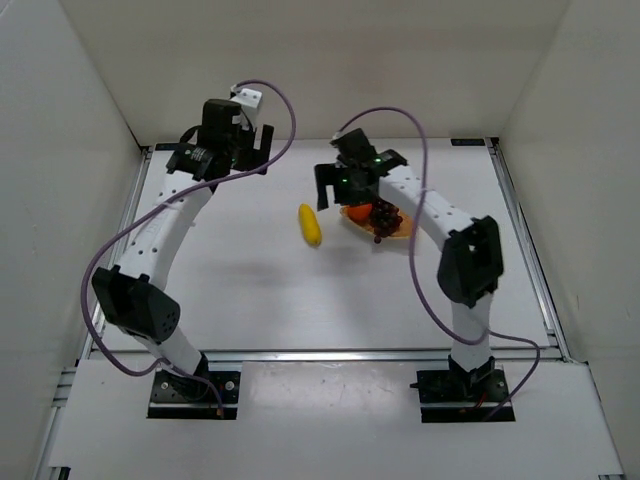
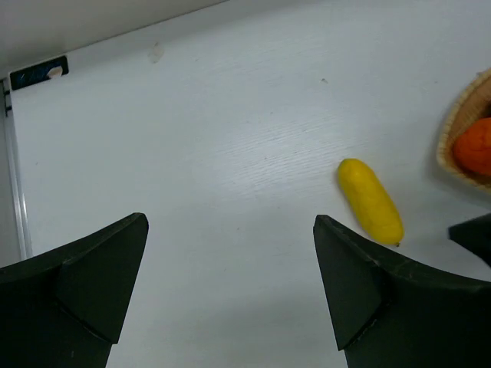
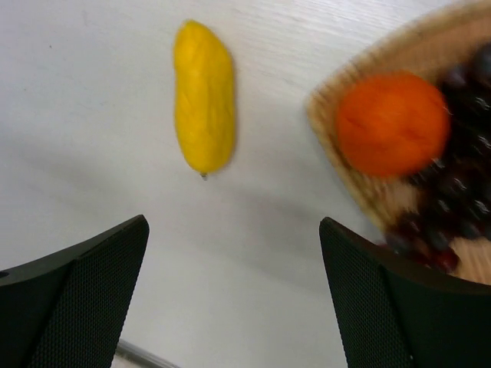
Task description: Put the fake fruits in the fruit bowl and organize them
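A short yellow banana-like fruit (image 1: 311, 224) (image 2: 370, 201) (image 3: 204, 96) lies on the white table, left of the fruit bowl. The woven tan fruit bowl (image 1: 399, 234) (image 2: 458, 123) (image 3: 328, 142) holds a round orange (image 1: 358, 212) (image 2: 476, 146) (image 3: 392, 123) and a dark grape bunch (image 1: 386, 216) (image 3: 460, 192). My right gripper (image 1: 336, 192) (image 3: 232, 222) hovers open just above the bowl's left edge, between the yellow fruit and the orange, with nothing between its fingers. At the back left, my left gripper (image 1: 257, 148) (image 2: 230, 222) stands wide open and empty over bare table.
White walls close the table in on the left, back and right. A metal rail (image 1: 525, 225) runs along the right edge and another along the front (image 1: 330, 353). Purple cables loop off both arms.
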